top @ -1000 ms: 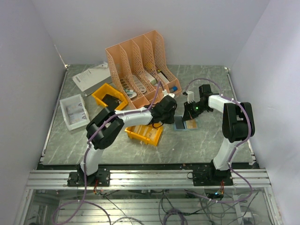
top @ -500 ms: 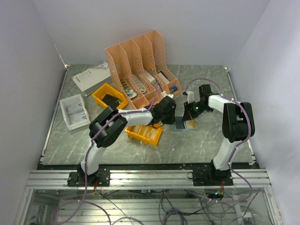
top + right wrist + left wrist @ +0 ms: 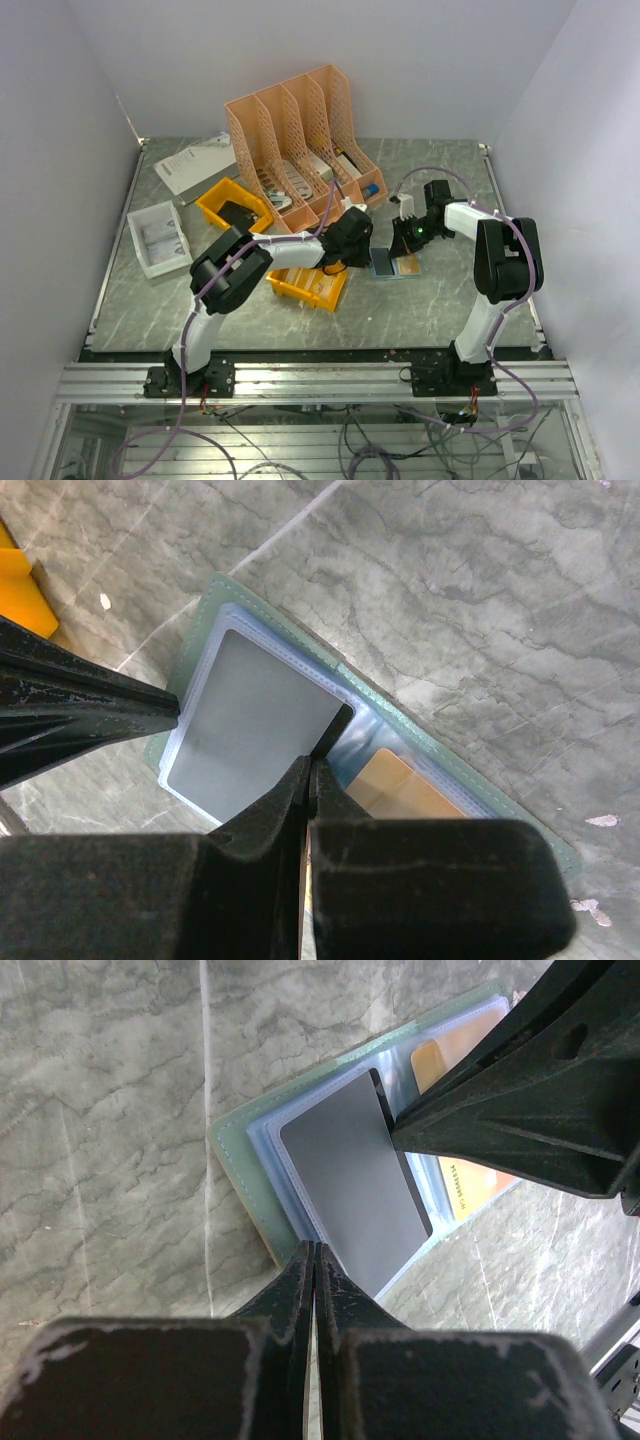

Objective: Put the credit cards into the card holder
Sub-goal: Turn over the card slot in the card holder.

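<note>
The card holder (image 3: 397, 265) lies open on the table, grey-green rim, light blue inside. In the left wrist view its rim (image 3: 240, 1175) frames a grey card (image 3: 350, 1175) in the left pocket and a tan card (image 3: 465, 1175) in the right one. My left gripper (image 3: 315, 1252) is shut, its tip at the holder's near edge by the grey card. My right gripper (image 3: 308, 767) is shut, its tip at the middle of the grey card's (image 3: 245, 725) edge, between it and the tan card (image 3: 405, 795). The gripper tips are apart, on either side of the grey card.
A peach file organiser (image 3: 300, 140) stands at the back. A yellow bin (image 3: 310, 285) sits just left of the holder under my left arm, another (image 3: 235, 205) further left. A white tray (image 3: 157, 238) and a booklet (image 3: 195, 165) lie at the far left.
My left wrist has shifted slightly down. The right arm and the holder have not moved.
</note>
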Robot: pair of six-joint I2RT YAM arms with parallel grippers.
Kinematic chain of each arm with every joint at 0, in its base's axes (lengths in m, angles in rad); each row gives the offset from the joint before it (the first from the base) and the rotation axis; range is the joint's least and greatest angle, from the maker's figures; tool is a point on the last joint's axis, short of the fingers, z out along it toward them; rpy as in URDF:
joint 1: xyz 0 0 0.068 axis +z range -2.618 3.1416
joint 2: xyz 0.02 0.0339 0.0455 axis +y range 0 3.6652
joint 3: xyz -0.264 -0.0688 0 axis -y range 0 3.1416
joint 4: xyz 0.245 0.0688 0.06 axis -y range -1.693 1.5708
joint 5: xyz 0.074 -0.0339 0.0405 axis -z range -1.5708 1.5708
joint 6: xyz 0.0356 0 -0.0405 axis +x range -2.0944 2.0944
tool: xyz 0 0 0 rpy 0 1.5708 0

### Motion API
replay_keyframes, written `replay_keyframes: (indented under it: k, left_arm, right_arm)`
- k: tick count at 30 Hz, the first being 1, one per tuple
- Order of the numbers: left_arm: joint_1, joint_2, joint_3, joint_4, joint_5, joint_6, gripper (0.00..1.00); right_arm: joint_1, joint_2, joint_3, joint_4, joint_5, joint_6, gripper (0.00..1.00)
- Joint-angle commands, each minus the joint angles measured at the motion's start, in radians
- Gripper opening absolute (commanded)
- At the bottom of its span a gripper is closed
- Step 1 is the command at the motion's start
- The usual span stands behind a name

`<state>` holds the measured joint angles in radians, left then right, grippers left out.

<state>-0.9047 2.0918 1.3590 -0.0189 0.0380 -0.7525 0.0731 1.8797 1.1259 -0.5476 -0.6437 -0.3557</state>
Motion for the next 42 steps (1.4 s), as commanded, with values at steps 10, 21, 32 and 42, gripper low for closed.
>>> replay_keyframes:
  k: [10,21,32,42]
  left_arm:
    - [0.006,0.050,0.034,-0.007,0.040,0.010,0.07]
    - [-0.009,0.072,0.151,-0.121,0.024,0.074,0.07]
    - [-0.019,0.077,0.231,-0.222,-0.011,0.128,0.07]
    - [-0.023,0.113,0.288,-0.247,0.019,0.143,0.07]
  right_arm:
    - [0.002,0.024,0.007,-0.003,0.019,-0.011,0.01]
    - [0.001,0.021,0.009,-0.006,0.010,-0.013,0.04]
    - [0.000,-0.011,0.008,-0.001,0.004,-0.014,0.17]
    - [-0.026,-0.055,0.006,0.000,-0.015,-0.017,0.23]
